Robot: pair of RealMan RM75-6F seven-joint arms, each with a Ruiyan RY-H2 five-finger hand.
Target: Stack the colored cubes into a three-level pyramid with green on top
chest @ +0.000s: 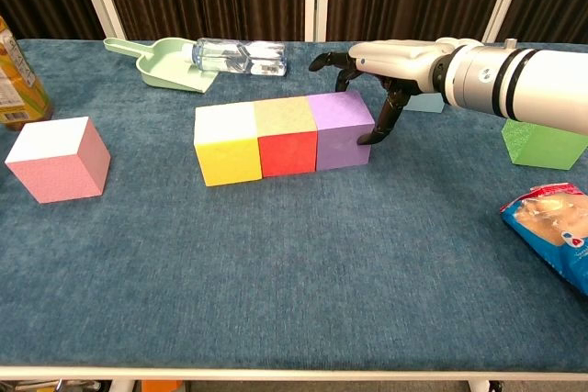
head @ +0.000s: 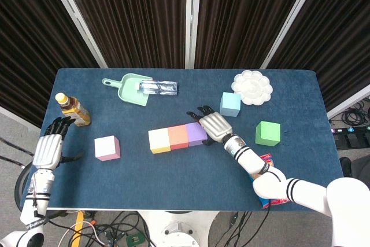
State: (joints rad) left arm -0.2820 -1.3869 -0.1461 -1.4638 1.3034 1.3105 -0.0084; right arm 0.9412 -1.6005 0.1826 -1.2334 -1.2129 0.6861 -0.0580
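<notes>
Six foam cubes on the blue table (head: 173, 172): one yellow cube (head: 159, 141), one red cube (head: 177, 137), one purple cube (head: 196, 133), one pink cube (head: 107, 147), one light blue cube (head: 230, 104), one green cube (head: 267, 133). One mint dustpan (head: 130, 89), one clear plastic bottle (head: 158, 88), one amber drink bottle (head: 73, 109), one white flower-shaped palette (head: 252, 87), one snack packet (chest: 553, 229). Two robot hands: left hand (head: 49, 148), right hand (head: 214, 126).
</notes>
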